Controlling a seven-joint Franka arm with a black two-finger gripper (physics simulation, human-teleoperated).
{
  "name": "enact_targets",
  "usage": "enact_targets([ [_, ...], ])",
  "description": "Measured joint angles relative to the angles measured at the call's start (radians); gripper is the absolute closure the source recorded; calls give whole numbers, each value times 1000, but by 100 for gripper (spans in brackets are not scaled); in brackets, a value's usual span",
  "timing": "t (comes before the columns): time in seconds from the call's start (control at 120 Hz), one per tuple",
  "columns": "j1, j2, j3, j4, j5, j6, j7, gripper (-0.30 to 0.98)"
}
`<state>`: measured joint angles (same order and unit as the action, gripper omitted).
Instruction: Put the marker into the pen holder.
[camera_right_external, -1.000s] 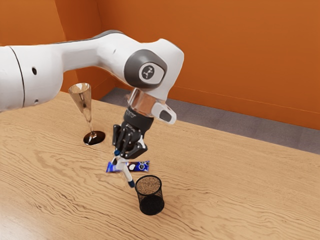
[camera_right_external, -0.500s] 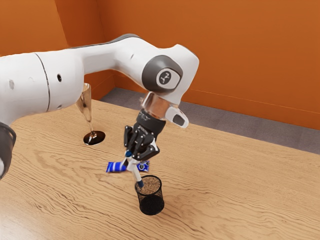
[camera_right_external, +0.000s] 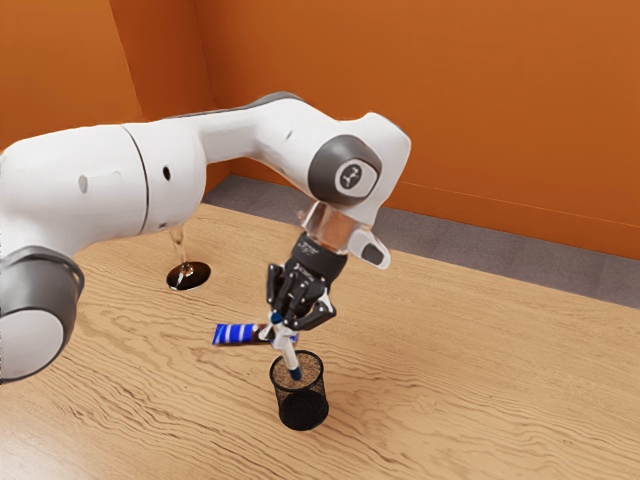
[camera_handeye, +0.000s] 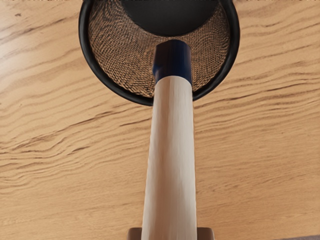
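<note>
- Moved since half a second earlier: the black two-finger gripper (camera_right_external: 288, 325) sits slightly farther toward the exterior view's right, bringing the slim white marker with dark blue ends (camera_right_external: 287, 350) with it; the marker leans less.
- At the exterior view's left, a white and grey jointed robot arm (camera_right_external: 90, 190) reaches in, then bends down to the gripper.
- Behind the arm stands a clear, stemmed glass with a dark round base (camera_right_external: 188, 276); its bowl is hidden.
- Next, a blue-and-white striped wrapped bar (camera_right_external: 236, 335) lies flat on the pale wood-grain table (camera_right_external: 460, 370), one end partly behind the marker.
- Both fingers (camera_handeye: 206, 234) close on the marker from two sides, holding it at a slight tilt, dark blue end down.
- Below the gripper, a round black mesh pen holder (camera_right_external: 301, 402) stands upright. In both views the marker's lower end overlaps its open mouth; whether the tip is below the rim, I cannot tell.
- Beyond the table are a grey floor (camera_right_external: 425, 225) and an orange wall (camera_right_external: 480, 100).
</note>
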<state>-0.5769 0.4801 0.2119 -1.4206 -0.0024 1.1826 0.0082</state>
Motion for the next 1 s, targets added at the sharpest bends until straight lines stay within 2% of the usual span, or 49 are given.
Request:
enact_targets([
  [0.175, 3, 21, -1, 0, -2, 9, 2, 76],
  [0.383, 2, 9, 3, 10, -12, 10, 2, 33],
  [0.442, 7, -80, 30, 66, 2, 7, 9, 25],
  [0.508, 17, -287, 111, 82, 36, 42, 13, 18],
  [0.592, 25, -448, 244, -56, 92, 138, 15, 12],
  [0.625, 90, -474, 249, -101, 102, 176, 22, 11],
  [0.642, 186, -482, 190, -118, 103, 193, 27, 10],
  [0.675, 451, -478, 6, -139, 105, 222, 37, 8],
  [0.708, 616, -461, -78, -150, 107, 247, 44, 7],
  [0.783, 786, -435, -97, -159, 109, 286, 52, 5],
  [0.825, 829, -428, -100, -157, 110, 295, 58, 4],
  [0.875, 824, -432, -103, -149, 107, 292, 65, 3],
  [1.0, 655, -441, -104, -126, 95, 271, 81, 2],
])
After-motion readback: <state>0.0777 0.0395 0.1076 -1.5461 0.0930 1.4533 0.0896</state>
